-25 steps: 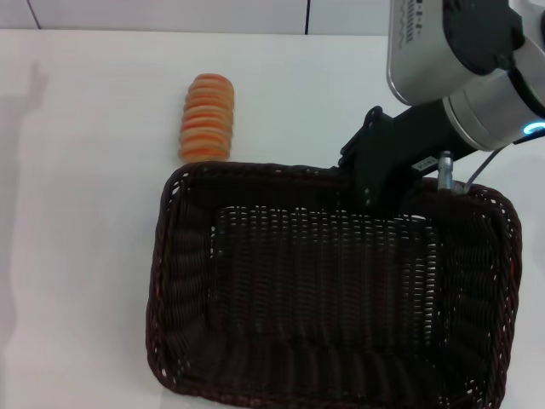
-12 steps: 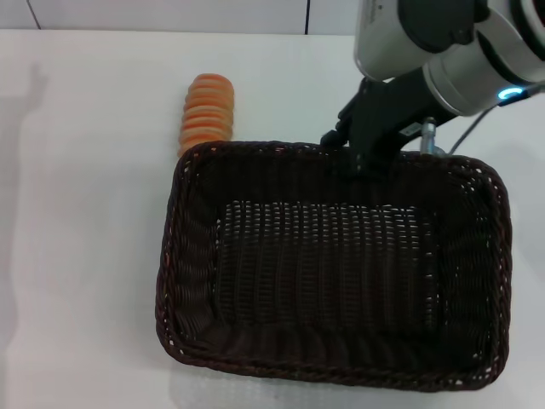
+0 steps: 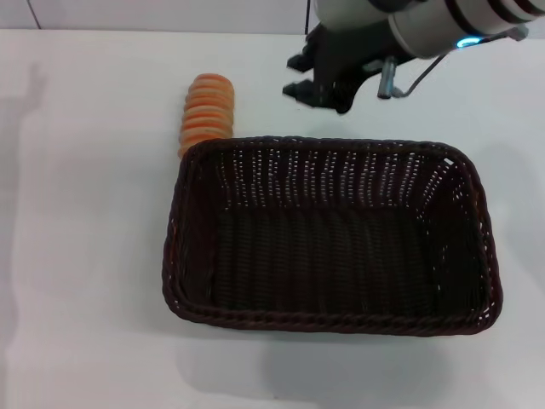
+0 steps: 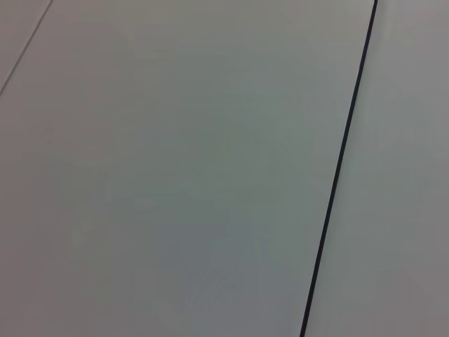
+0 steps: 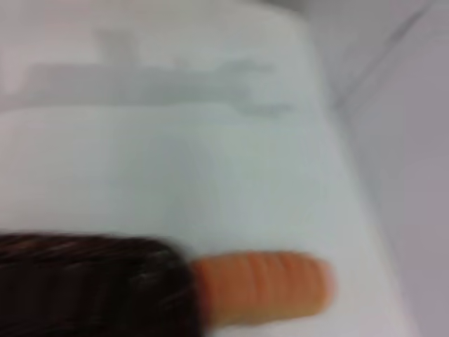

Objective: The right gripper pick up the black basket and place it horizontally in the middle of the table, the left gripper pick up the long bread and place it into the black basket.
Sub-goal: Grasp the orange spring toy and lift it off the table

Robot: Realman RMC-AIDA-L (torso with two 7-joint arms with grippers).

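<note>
The black basket (image 3: 197,256) lies flat on the white table (image 3: 85,281), its long side running left to right, and it is empty. My right gripper (image 3: 298,77) is open and hangs apart from the basket, just beyond its far rim. The long bread (image 3: 207,115), orange-tan with pale ridges, lies beyond the basket's far left corner, its near end hidden behind the rim. The right wrist view shows a corner of the basket (image 5: 91,288) with the bread (image 5: 266,284) next to it. My left gripper is out of view.
The table's far edge meets a pale wall (image 3: 170,13) just behind the bread and the right gripper. The left wrist view shows only a plain pale surface with one thin dark seam (image 4: 337,182).
My right gripper has let go of the basket's far rim and drawn back and to the left. The basket has settled flat, a little farther from me.
</note>
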